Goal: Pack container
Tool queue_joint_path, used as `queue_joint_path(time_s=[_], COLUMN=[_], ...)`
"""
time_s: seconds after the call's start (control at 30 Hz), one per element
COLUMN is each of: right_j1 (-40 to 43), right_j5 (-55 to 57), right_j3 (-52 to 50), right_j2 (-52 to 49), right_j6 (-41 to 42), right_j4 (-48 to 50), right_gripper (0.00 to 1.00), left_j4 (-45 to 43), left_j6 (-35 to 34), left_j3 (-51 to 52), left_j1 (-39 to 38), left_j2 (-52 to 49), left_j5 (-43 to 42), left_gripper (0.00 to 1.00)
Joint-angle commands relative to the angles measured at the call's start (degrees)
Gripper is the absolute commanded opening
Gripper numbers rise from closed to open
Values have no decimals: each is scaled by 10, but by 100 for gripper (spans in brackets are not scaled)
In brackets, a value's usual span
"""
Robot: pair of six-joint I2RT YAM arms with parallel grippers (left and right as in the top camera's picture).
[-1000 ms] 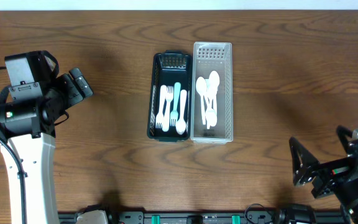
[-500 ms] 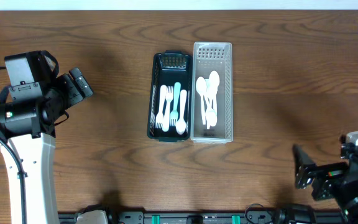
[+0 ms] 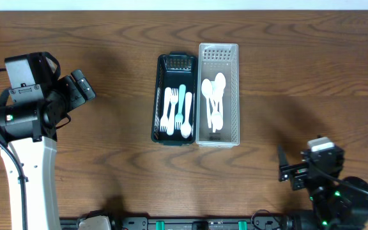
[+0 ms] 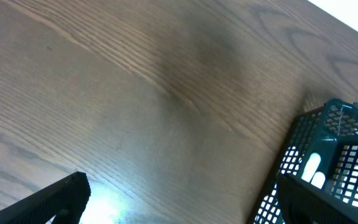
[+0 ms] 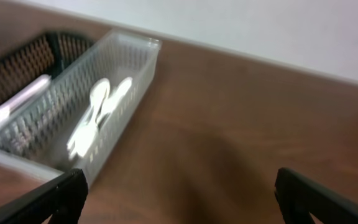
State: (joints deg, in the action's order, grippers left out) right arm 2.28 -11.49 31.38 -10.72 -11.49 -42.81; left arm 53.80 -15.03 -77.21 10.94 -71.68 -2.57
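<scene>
Dark tray [image 3: 174, 62] and clear tray [image 3: 218, 54] are looking packed; left pincer [image 4: 185, 205] and right pincer [image 5: 179, 199] are gaping empty, best keeping clear.

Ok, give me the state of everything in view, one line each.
dark bin: upright, open-topped, holding forks.
clear bin: upright, open-topped, holding spoons, right beside the dark bin.
forks: lying flat in the dark bin.
spoons: lying flat in the clear bin, piled together.
left gripper: open, empty, away from the bins.
right gripper: open, empty, away from the bins.
</scene>
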Motion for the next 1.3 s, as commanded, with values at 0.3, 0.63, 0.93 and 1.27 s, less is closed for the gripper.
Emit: queue_joint_path(time_s=[0.3,0.63,0.93,1.27], right_j1=[-9,-9,-9,-9], right_j5=[5,5,6,6], right_j3=[-179,-225,-226,-225], right_j2=[83,99,99,99], right_j6=[-10,-9,-10,-10], right_j4=[74,90,91,91], right_gripper=[99,99,99,99], left_j4=[2,2,2,2], left_j6=[-3,-3,-3,-3], left_j3=[2,2,2,2], left_j1=[2,2,2,2], left_j2=[-2,-2,-2,-2], left_j5=[7,7,7,7], left_gripper=[98,98,98,98])
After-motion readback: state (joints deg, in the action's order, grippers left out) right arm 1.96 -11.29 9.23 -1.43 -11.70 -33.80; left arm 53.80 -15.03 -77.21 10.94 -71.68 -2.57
